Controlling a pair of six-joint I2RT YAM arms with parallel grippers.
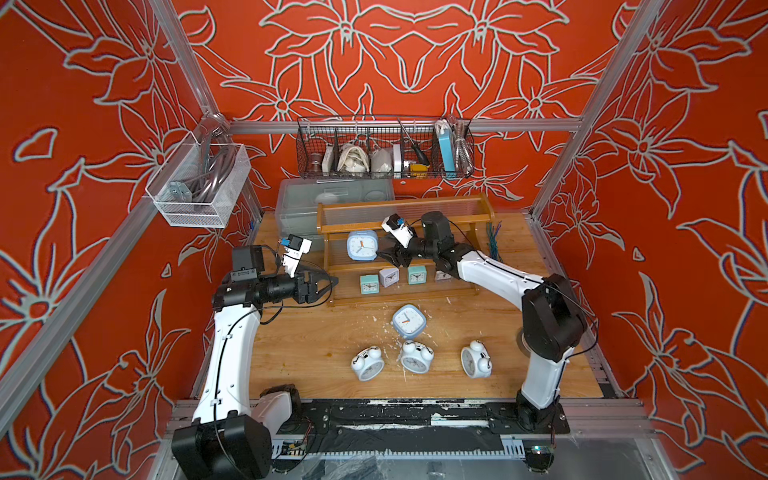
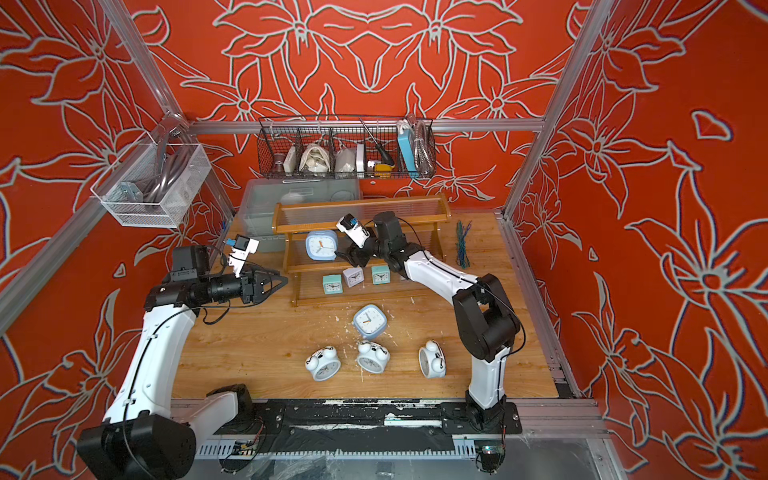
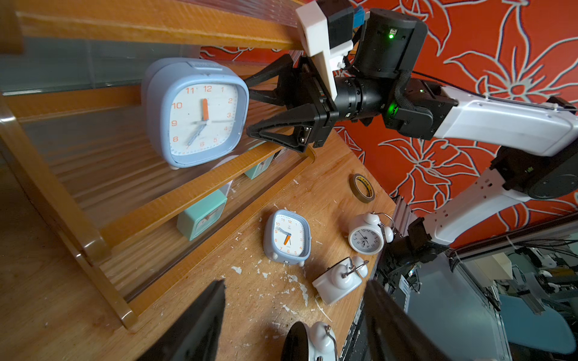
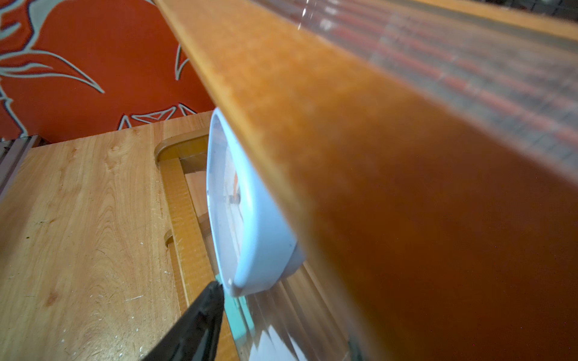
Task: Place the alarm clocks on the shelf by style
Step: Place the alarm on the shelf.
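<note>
The orange-brown shelf [image 1: 469, 291] stands at the back of the table. One light-blue square alarm clock [image 1: 362, 245] stands upright on its middle tier. My right gripper [image 1: 392, 259] is open just right of that clock, fingertips at its side [image 3: 251, 107]; the right wrist view shows one finger [image 4: 200, 322] under the clock's corner. Two teal cubes [image 1: 367, 284] [image 1: 417, 274] and a lilac cube [image 1: 389, 276] sit on the bottom tier. A second blue clock [image 1: 408, 321] and three white twin-bell clocks [image 1: 368, 364] [image 1: 416, 356] [image 1: 476, 359] lie on the table. My left gripper [image 1: 328, 286] is open and holds nothing, left of the shelf.
A grey translucent bin [image 1: 332, 199] stands behind the shelf, with a black wire basket [image 1: 384, 147] on the back wall above it. A white mesh basket [image 1: 199, 187] hangs at the left. A tape roll [image 3: 362, 187] and a wire bundle [image 1: 494, 241] lie at the right.
</note>
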